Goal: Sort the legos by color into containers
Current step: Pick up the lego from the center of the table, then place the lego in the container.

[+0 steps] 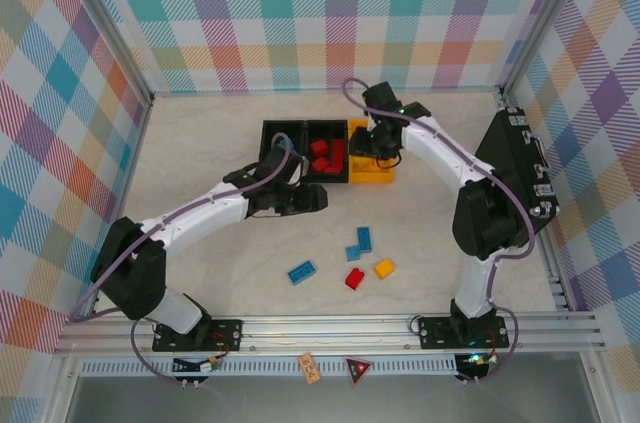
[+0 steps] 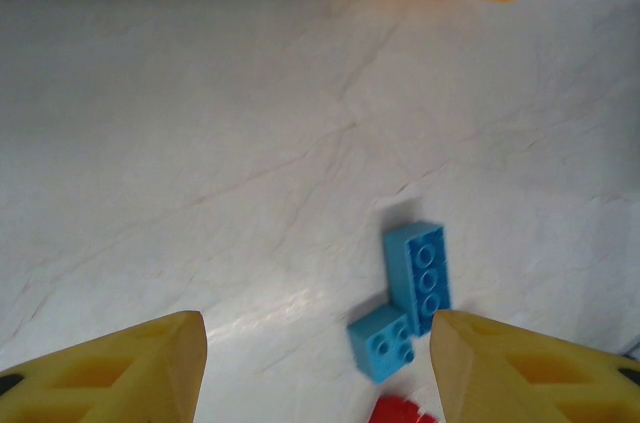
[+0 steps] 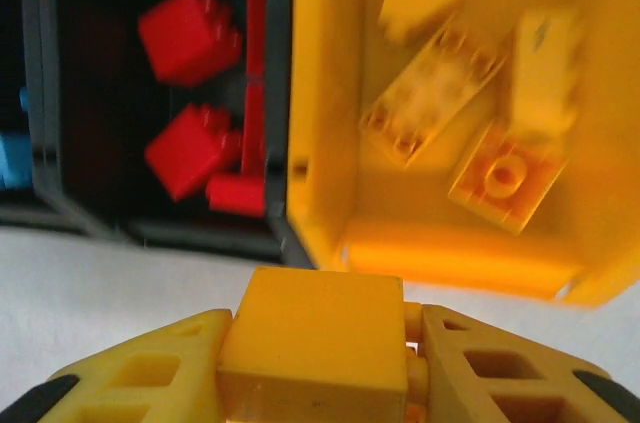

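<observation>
The right gripper [image 3: 320, 348] is clamped on a yellow brick [image 3: 312, 328], with a finger pressed to each side of it. The brick hangs at the near edge of the yellow bin [image 3: 318, 143]; its height above the rim cannot be judged. From above, the right gripper [image 1: 385, 150] covers much of that bin, leaving only the front part in sight.

Four yellow-orange bricks [image 3: 430, 93] lie in the yellow bin. They are blurred, and their edges melt into walls of the same color. Touching its left side is the middle black bin [image 3: 275, 93], which holds red bricks [image 3: 190, 33]. At least three show, one of them half hidden against the wall. At the left border of the right wrist view, a sliver of blue [image 3: 12, 153] is cut off inside the left black bin [image 1: 275, 133]. From above, the left arm overlaps that bin and its contents cannot be made out.

The left gripper [image 2: 320, 363] has its jaws apart with nothing between them, above the pale surface [image 2: 200, 143]. Only the tips of its fingers [image 2: 120, 373] are in frame. Beyond them a long blue brick [image 2: 420, 263] and a small blue brick [image 2: 383, 341] lie touching at a corner. A red brick [image 2: 400, 411] just beside them is cut off by the bottom edge. From above, the left gripper [image 1: 316, 200] sits just in front of the black bins, its jaws hidden by the wrist.

Another blue brick [image 1: 302, 272] and a loose yellow-orange brick [image 1: 384, 268] lie on the surface nearby. A large black case [image 1: 520, 168] leans at the right wall, partly behind the right arm.
</observation>
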`<state>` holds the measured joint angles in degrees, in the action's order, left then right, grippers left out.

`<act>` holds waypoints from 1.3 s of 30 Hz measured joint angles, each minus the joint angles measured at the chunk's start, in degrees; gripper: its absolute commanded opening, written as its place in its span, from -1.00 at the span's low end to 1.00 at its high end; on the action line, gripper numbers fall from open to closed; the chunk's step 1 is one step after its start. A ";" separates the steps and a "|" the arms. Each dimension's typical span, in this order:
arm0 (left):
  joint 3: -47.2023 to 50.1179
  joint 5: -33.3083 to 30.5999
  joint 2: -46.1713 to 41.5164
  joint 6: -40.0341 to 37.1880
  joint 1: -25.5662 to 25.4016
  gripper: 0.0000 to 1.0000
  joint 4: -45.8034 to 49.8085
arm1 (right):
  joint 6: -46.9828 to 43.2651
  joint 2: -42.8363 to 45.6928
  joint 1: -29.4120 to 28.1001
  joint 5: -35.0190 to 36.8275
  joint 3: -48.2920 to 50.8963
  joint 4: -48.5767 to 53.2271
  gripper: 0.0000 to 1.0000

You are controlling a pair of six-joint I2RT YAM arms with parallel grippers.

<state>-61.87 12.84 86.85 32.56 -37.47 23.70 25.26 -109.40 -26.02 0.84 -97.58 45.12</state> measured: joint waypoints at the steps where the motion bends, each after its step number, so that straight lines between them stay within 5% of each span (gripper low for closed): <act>1: -1.25 0.02 0.94 0.02 0.00 0.22 -0.28 | -0.35 -1.05 0.72 0.79 -1.90 0.00 -0.17; 17: -7.30 1.03 6.21 0.04 0.00 0.21 -1.40 | -2.86 -24.24 3.96 9.53 -30.82 7.72 -0.12; 39: -5.57 -3.04 6.14 1.33 0.00 0.21 -1.40 | -3.28 -28.57 4.28 15.06 -34.25 10.84 0.14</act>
<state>-67.44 9.80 92.99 33.89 -37.47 22.31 21.98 -137.97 -21.74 15.90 -131.83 55.96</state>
